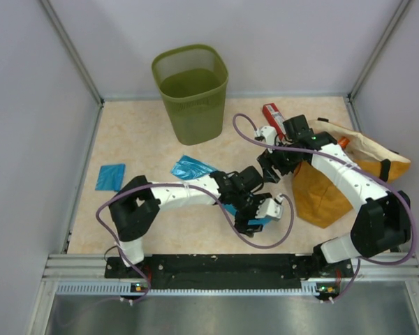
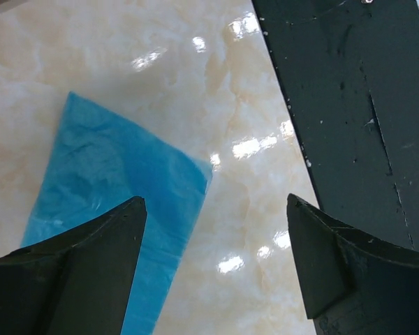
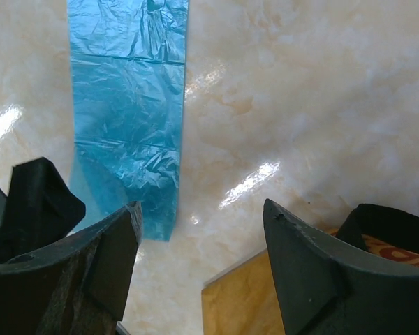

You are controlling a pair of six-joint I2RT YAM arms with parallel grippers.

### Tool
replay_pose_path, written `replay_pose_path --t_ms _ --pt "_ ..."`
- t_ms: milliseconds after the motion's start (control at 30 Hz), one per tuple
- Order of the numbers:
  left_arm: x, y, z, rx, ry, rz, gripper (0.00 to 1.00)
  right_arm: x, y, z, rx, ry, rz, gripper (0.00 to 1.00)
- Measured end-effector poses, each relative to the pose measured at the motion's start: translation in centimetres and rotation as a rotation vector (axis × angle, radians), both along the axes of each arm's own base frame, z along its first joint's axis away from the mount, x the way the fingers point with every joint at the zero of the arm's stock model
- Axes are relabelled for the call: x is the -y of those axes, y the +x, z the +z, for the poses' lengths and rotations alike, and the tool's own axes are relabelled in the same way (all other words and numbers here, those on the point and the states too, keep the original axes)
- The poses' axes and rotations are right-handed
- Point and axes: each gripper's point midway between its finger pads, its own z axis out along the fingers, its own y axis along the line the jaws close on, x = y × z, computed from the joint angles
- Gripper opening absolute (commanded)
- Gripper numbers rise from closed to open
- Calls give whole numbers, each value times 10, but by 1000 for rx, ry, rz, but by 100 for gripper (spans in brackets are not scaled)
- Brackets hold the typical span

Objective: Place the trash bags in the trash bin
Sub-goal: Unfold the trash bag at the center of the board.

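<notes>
The olive-green mesh trash bin (image 1: 189,91) stands at the back of the table. Two light-blue trash bags lie flat on the table: a folded square (image 1: 110,176) at the left, and a crinkled one (image 1: 191,167) running from in front of the bin to under my left gripper (image 1: 255,215). In the left wrist view my left gripper (image 2: 215,209) is open above the crinkled bag's right edge, holding nothing. My right gripper (image 1: 270,163) hovers by the orange sack; in its wrist view my right gripper (image 3: 202,209) is open and empty, with a blue bag strip (image 3: 129,105) ahead to its left.
A mustard-orange sack (image 1: 335,185) with black handles sits at the right, its corner (image 3: 244,303) below my right gripper. A red box (image 1: 272,116) lies behind it. The black base rail (image 2: 363,105) runs close to my left gripper. Walls enclose the table.
</notes>
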Motion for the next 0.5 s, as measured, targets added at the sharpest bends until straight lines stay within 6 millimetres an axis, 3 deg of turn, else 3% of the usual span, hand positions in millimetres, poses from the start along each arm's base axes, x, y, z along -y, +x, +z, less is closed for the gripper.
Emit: replay_pose_path --t_ms 167,300,400,500 --pt "9 -11 -27 -21 38 -26 78 -1 0 0 -4 13 2 68" --pt "16 -7 -38 -22 41 3 62 -1 -3 -3 -17 16 4 68" --pt "23 1 -39 -2 26 39 38 -1 -4 -2 -19 21 7 68" --pt "30 10 -36 31 2 70 2 -2 -5 -2 -20 26 9 68"
